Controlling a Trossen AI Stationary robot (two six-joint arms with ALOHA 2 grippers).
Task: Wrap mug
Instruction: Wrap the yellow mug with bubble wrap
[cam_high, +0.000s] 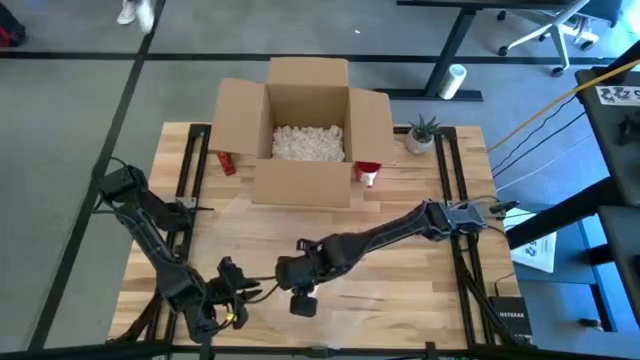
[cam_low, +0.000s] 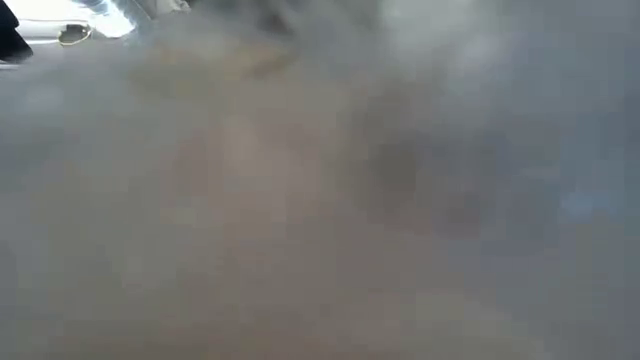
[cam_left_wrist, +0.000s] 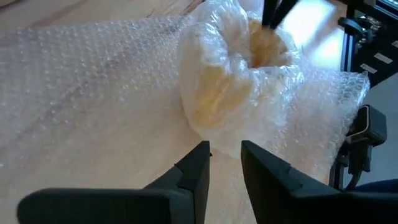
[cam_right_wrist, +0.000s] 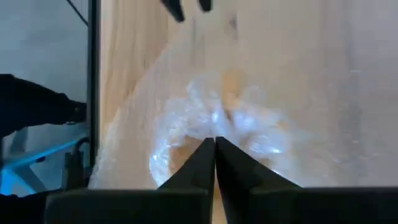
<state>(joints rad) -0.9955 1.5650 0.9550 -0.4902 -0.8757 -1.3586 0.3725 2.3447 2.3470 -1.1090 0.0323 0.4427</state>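
You are mid-wrap: the mug sits bundled in bubble wrap at the desk's near edge. Your right hand is pressed shut just over the bundle; your left hand waits slightly parted beside it, gripping nothing. Next, tuck the loose sheet round. The open box stands well behind, clear of your path.

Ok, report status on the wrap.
Left gripper open beside the bubble-wrapped mug. Right gripper shut over it. Low view blocked.
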